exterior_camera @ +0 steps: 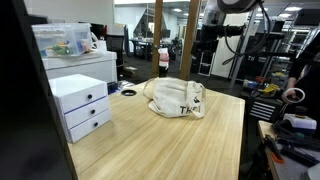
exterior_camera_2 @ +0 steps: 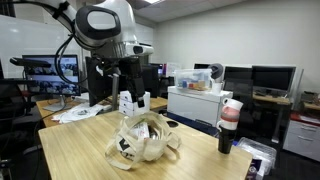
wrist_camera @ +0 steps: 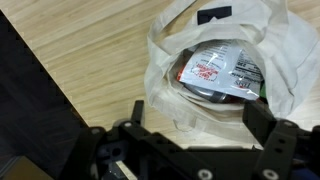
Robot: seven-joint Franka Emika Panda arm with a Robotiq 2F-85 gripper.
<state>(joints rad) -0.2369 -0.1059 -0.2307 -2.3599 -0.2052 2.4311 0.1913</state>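
Pale wood forms the table (exterior_camera: 150, 140). At its left a white drawer unit (exterior_camera: 85, 105) is seen, well apart from anything the arm is near. Toward the middle a cream cloth bag (exterior_camera: 178, 98) is found slumped on the tabletop with its mouth turned upward; it appears in both exterior views. In an exterior view the gripper (exterior_camera_2: 127, 103) is held just above that bag (exterior_camera_2: 145, 138), and a loose handle (exterior_camera_2: 118, 155) is sprawled out to the bag's left. In the wrist view the fingers (wrist_camera: 268, 135) are spread wide apart with nothing held between them, and a red-and-white packet (wrist_camera: 205, 70) is seen lying inside the open bag (wrist_camera: 165, 50), partly covered by the folded rim. The soft cloth is judged the main hazard. A finger could be snagged on the rim or the handle, so that the whole bag is dragged or lifted rather than its contents. The mouth could also be pushed shut by a descent that is slightly off centre, and the packet would then be hidden. The packet's glossy film is likely to be slippery, so a shallow pinch could be lost. Further right a stack of white, pink and black cups stands near the table's edge, and it could be knocked if the bag is swept that way.
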